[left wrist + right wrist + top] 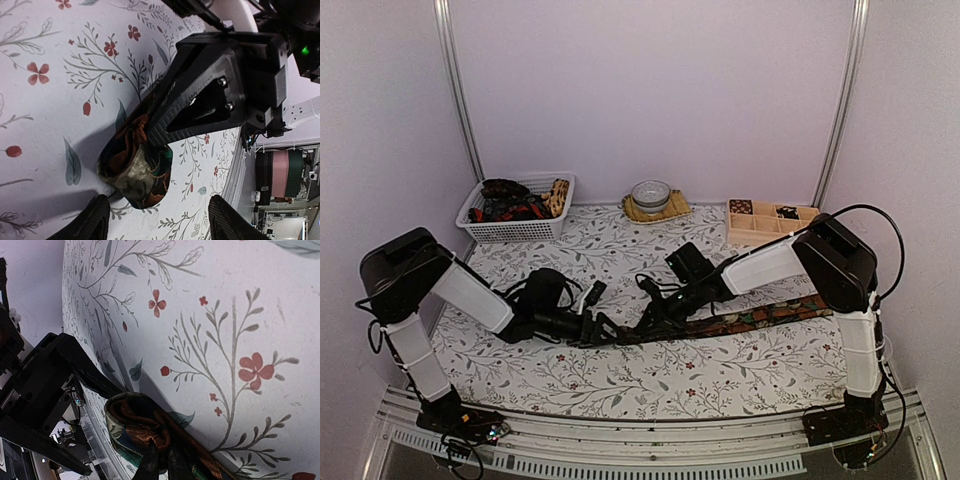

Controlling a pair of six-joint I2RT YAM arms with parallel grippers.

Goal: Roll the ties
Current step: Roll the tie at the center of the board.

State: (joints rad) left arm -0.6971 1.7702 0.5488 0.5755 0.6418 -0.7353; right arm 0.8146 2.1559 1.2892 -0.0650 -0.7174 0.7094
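- Okay, mid-table (620, 385): right hand (150, 134) is clamped on the coil (135, 175), the rolled-up end of the tie (760, 315), pinching it from the right.
- Left hand (157, 210) faces that coil from the left. Its fingers (92, 222) are wide apart, one on each side, not touching it as far as I can see.
- Key relation: coil sits just ahead of the left hand, between its fingers. Both hands are at it, but only the right has it.
- Long axis: the unrolled length lies flat, running from the coil rightward and slightly away, below the right forearm.
- Judgement: early in the roll, small coil, most of the length flat. If the grip gets swapped, the coil could slacken.
- Far left: white basket (520, 230) holds a loose heap of ties (510, 203), dark, red, one tan-patterned.
- Far middle: bowl (650, 192) on a woven mat (672, 210); contents can't be told.
- Far right: divided wooden box (752, 228). Two compartments hold dark patterned bundles, likely rolled ties; the rest look bare.
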